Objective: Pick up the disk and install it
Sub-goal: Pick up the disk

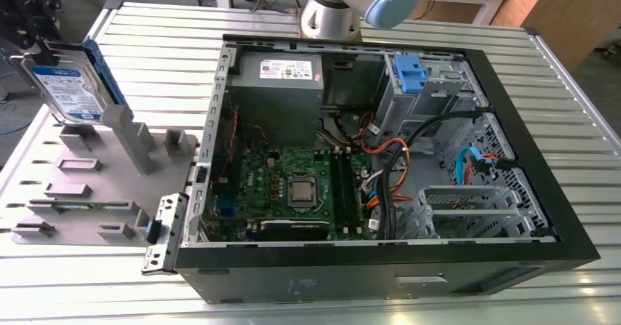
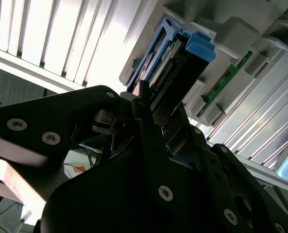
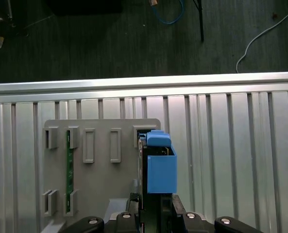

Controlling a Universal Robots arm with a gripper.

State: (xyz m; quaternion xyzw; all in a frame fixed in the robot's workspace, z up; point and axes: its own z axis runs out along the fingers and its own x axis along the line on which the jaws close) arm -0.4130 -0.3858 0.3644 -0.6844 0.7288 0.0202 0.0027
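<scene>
**Item – the disk** [image 1: 70,85]: silver drive with a blue-and-white label and blue side rails. It stands on edge, slightly tilted, at the far corner of the grey holder plate [image 1: 97,187]. The plate lies along the slatted table's [image 1: 572,143] edge on the exterior view's left.

**Item – gripper** [image 2: 163,99]: black, set over the disk's upper end. In the second wrist view its fingers [image 2: 144,94] lie against both faces, so it reads as clamped on the disk.

**Item – open computer case** [image 1: 388,270]: sits at the table's middle, well apart from the disk. A metal cage with a blue latch [image 1: 409,74] occupies its far corner.

**Step in hand:** the pick-up – grasp made, disk at or just above its slot, and I cannot tell which. Nothing is installed yet.

**Handling note (judgement):** removal calls for a straight pull along the slot, so the rails clear the holder's posts without jamming.
</scene>
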